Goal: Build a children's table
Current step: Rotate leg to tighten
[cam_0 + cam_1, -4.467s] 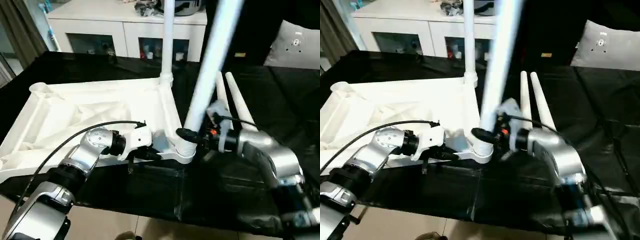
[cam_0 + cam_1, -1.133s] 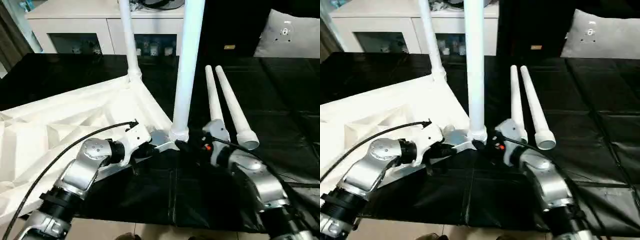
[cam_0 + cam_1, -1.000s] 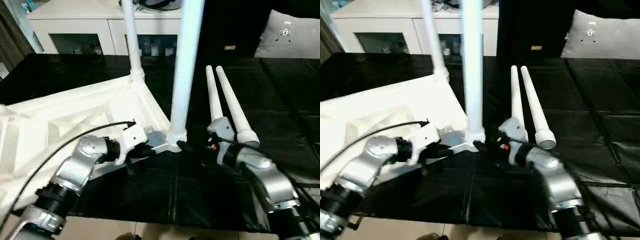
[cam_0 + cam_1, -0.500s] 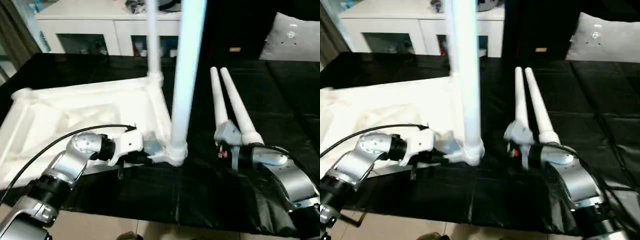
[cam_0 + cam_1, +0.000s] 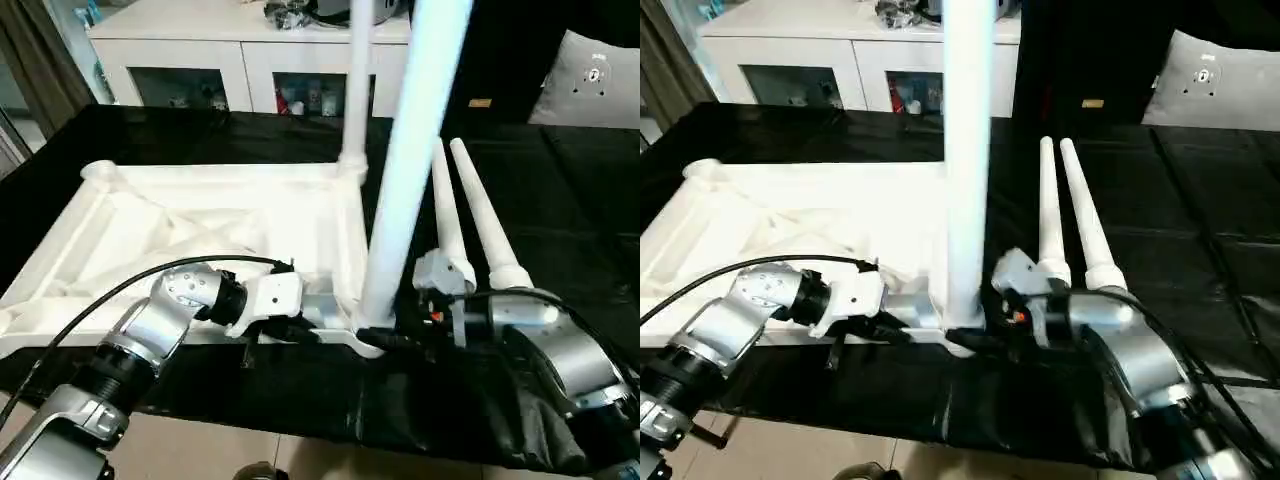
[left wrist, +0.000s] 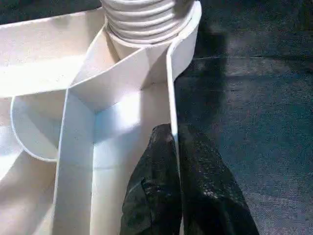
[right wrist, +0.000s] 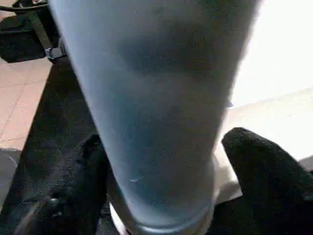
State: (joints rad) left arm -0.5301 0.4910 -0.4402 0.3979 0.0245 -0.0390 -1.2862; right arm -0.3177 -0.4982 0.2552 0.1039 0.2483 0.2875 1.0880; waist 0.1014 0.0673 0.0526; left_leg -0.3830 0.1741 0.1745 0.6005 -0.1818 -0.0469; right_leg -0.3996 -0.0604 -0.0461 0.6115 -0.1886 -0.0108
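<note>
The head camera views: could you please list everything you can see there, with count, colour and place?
Table top: one, white, lying upside down on the left part of the work table.
Fitted legs: two, white, standing upright in corner sockets; near leg at the front right corner, far leg at the back right corner.
Loose legs: two, white, lying side by side on the cover to the right of the top.
Work table: one, black-covered, under everything.
Cabinet: one, white, behind the table, with small items on top.
Cushion: one, grey, far right.
Left gripper: fingers pinching the top's rim near the front socket.
Right gripper: fingers on either side of the near leg's base.
</note>
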